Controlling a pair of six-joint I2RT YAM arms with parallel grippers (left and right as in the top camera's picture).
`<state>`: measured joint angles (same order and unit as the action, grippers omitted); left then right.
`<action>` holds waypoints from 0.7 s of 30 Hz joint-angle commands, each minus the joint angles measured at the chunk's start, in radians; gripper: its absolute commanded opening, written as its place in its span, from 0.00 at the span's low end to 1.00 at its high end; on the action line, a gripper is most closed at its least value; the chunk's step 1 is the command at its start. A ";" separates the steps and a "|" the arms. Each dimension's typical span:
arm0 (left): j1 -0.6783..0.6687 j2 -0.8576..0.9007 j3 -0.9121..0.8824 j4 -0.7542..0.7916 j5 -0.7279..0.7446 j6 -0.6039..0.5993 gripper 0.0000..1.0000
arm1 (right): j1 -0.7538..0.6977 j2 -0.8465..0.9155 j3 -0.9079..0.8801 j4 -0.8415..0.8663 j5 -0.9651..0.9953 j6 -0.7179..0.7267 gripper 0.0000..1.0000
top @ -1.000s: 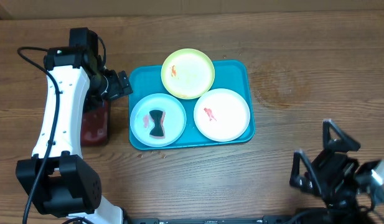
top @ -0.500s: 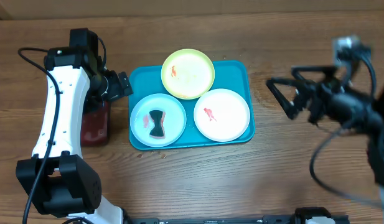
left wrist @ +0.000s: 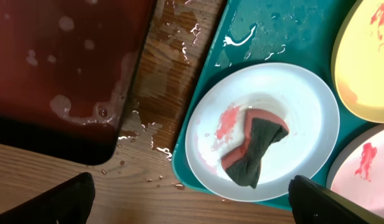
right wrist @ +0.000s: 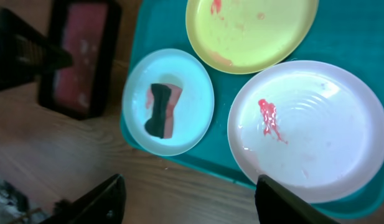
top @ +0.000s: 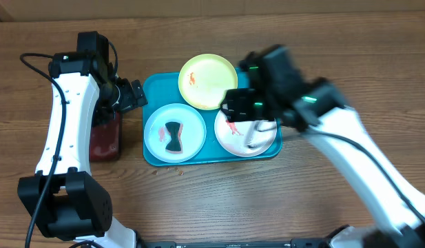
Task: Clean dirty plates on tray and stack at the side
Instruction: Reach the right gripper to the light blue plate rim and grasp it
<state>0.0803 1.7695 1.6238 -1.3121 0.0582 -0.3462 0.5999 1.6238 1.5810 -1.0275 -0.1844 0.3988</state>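
While the left gripper (left wrist: 192, 202) gapes wide and the right gripper (right wrist: 192, 202) is closing, the tray (top: 157, 89) lies long axis left-to-right from overhead; blue plate (top: 157, 131) and white plate (right wrist: 316, 130) inside, yellow-green plate (top: 208, 81) overhanging its far rim.

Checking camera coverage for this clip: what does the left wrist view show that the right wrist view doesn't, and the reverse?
Only the left wrist: water splashes on the table beside the teal tray. Only the right wrist: nearly all of the white plate and yellow-green plate. Both: the light blue plate carrying a sponge, and the dark red tray.
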 commanded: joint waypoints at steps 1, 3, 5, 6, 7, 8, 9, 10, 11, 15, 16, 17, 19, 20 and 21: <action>-0.002 -0.008 0.001 -0.008 0.021 -0.020 1.00 | 0.058 0.114 0.022 0.062 0.087 0.044 0.65; -0.002 -0.007 0.001 -0.013 0.021 -0.020 1.00 | 0.078 0.180 0.022 0.111 0.087 0.043 0.66; -0.002 -0.007 0.001 -0.018 0.021 -0.020 1.00 | 0.091 0.239 0.022 0.151 0.087 0.043 0.65; -0.002 -0.007 0.001 -0.020 0.021 -0.020 1.00 | 0.095 0.266 0.022 0.167 0.087 0.043 0.65; -0.002 -0.008 0.001 -0.021 0.020 -0.019 1.00 | 0.097 0.289 0.022 0.180 0.087 0.044 0.65; -0.002 -0.007 0.001 -0.021 0.021 -0.016 1.00 | 0.100 0.307 0.022 0.189 0.087 0.044 0.66; -0.002 -0.007 0.001 -0.023 0.020 -0.016 1.00 | 0.103 0.323 0.022 0.197 0.087 0.044 0.65; -0.002 -0.007 0.001 -0.023 0.020 -0.016 1.00 | 0.108 0.346 0.022 0.206 0.087 0.043 0.66; -0.002 -0.007 0.001 -0.023 0.020 -0.016 1.00 | 0.112 0.360 0.021 0.214 0.087 0.043 0.66; -0.002 -0.007 0.001 -0.023 0.021 -0.017 0.98 | 0.126 0.414 0.016 0.252 0.088 0.043 0.66; -0.002 -0.007 0.000 -0.023 0.021 -0.016 0.97 | 0.126 0.422 0.015 0.257 0.088 0.043 0.66; -0.002 -0.007 0.000 -0.023 0.021 -0.016 0.97 | 0.126 0.430 0.015 0.260 0.088 0.043 0.66; -0.002 -0.007 0.000 -0.023 0.021 -0.016 0.95 | 0.126 0.438 0.015 0.262 0.096 0.043 0.66; -0.002 -0.007 0.000 -0.023 0.021 -0.016 0.94 | 0.126 0.439 0.015 0.264 0.102 0.043 0.66; -0.002 -0.007 0.000 -0.023 0.021 -0.016 0.91 | 0.126 0.443 0.015 0.267 0.105 0.043 0.65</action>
<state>0.0803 1.7695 1.6238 -1.3331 0.0711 -0.3466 0.7227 2.0556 1.5810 -0.7715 -0.1028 0.4377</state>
